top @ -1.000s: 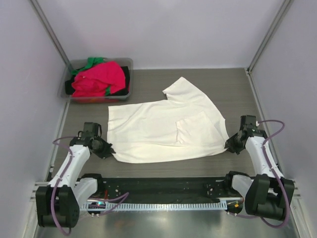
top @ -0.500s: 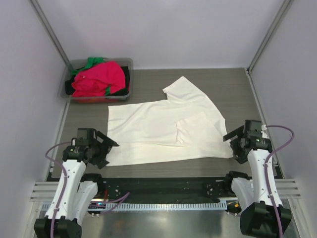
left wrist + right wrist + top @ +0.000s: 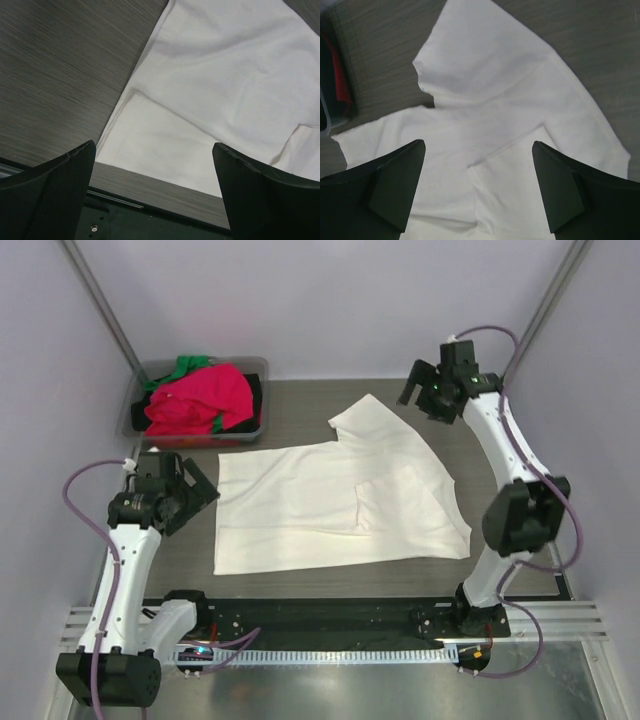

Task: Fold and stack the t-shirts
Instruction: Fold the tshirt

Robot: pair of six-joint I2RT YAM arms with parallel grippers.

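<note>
From above, the cream-white t-shirt (image 3: 330,510) lies spread mid-frame, and a pink-red tee (image 3: 195,400) fills the grey bin (image 3: 258,370) at upper left. The left arm is bent at the left edge, with the left gripper (image 3: 203,495) beside the shirt. The right arm reaches to the upper right, where the right gripper (image 3: 410,385) hovers.

In the left wrist view the fingers are wide apart over the shirt's corner.

In the right wrist view the fingers are apart above the sleeve.

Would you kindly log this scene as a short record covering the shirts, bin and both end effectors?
cream t-shirt: spread on table, partly folded
bin: far left, holds pink-red t-shirt, green t-shirt
left end effector: open, empty, beside cream t-shirt's left edge
right end effector: open, empty, raised near far sleeve
</note>
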